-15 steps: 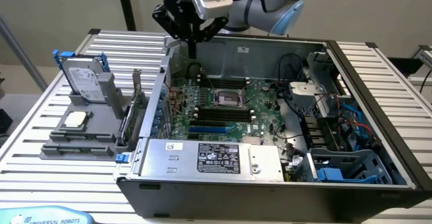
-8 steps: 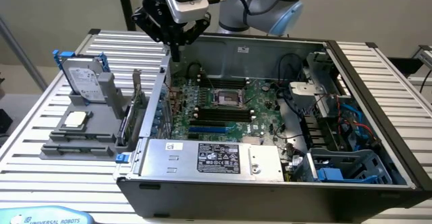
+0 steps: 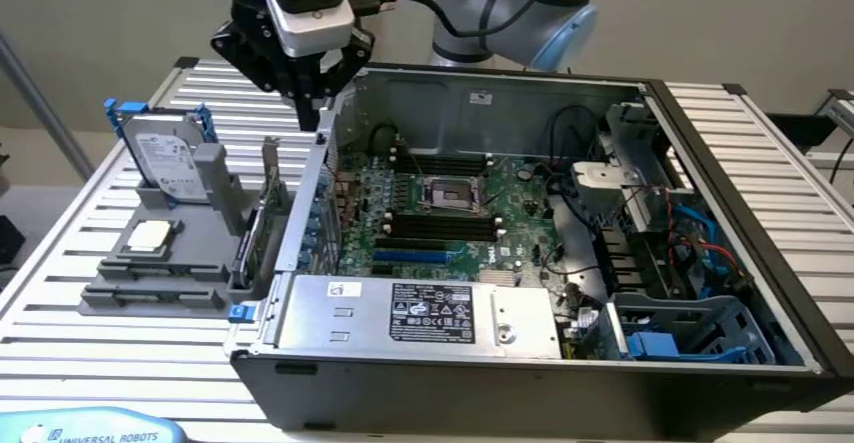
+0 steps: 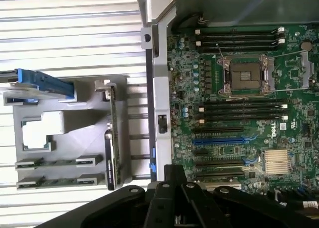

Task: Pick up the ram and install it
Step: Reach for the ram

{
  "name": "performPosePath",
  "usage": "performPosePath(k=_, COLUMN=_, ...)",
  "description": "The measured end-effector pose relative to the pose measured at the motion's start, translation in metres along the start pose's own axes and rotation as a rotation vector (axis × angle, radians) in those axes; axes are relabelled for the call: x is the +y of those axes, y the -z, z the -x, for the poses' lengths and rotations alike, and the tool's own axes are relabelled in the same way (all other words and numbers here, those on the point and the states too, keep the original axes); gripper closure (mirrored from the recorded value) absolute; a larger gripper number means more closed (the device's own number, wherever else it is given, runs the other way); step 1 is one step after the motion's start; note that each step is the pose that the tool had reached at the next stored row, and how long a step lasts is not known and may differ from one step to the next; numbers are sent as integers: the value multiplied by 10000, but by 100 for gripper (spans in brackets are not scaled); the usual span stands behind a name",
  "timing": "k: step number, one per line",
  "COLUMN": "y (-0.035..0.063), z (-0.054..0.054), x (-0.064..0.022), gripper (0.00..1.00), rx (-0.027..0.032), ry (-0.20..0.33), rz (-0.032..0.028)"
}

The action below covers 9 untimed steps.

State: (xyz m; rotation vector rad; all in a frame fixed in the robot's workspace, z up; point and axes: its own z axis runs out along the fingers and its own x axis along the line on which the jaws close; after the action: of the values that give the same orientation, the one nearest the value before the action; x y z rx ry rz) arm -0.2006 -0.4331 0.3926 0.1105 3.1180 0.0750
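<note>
Slatted tabletop (image 3: 761,133) carries an open computer case (image 3: 400,383), motherboard (image 3: 521,193) exposed inside. Grey holder (image 3: 147,301) sits beside the case, toward the tabletop's edge at the exterior view's left. In the holder: hard drive (image 3: 174,163) upright, expansion card (image 3: 271,203) on edge next to the case wall, processor (image 3: 151,235) flat. Claw (image 3: 310,113) hangs over that case wall, near the tabletop's far edge, fingers pressed together, nothing between them. The ram (image 4: 55,163) lies in a holder slot, second stick (image 4: 54,181) just beside it, both well apart from the claw
</note>
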Motion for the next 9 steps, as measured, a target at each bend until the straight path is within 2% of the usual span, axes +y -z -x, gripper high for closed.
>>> performPosePath(k=9, y=16, z=-331, x=-199, gripper=89, rx=1, ry=0, rz=-1)
